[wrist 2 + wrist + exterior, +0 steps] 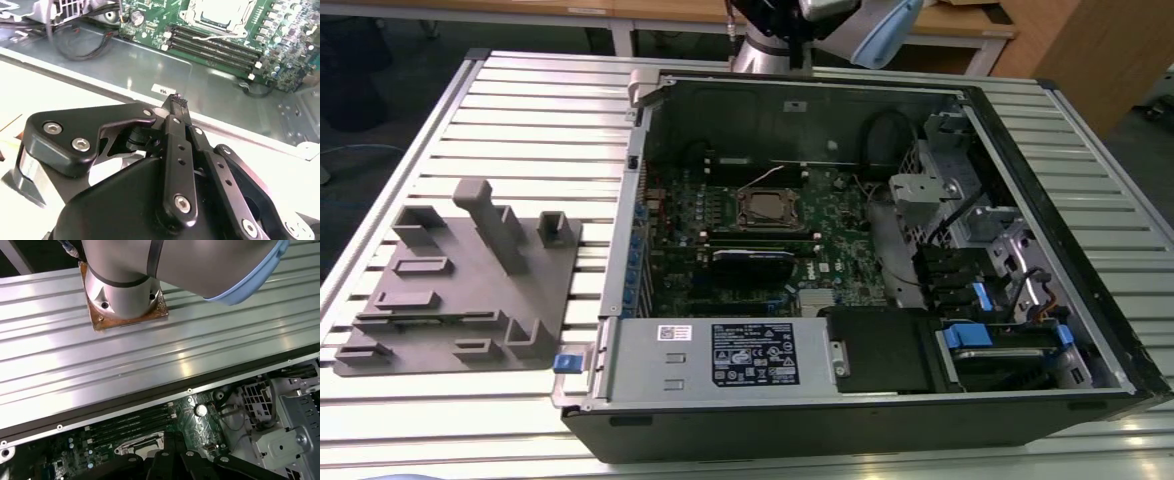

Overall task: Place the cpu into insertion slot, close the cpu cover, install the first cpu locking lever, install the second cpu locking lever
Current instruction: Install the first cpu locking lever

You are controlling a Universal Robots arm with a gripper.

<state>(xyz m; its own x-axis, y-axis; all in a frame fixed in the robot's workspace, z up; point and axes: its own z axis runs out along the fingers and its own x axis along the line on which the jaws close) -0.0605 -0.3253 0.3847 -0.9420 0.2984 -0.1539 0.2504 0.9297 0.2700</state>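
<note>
Hovering end effector (176, 100) above motherboard (150, 31)

In the exterior view the insertion slot (761, 207) is too small to tell what lies in it, the second wrist view's edge cuts it off, and in the first wrist view the pincer (169, 444) hides part of it.

No txt legible. Black label (754, 353) on power supply (647, 372): print too small. White sticker (162, 90) on case panel (125, 62): same.
</note>
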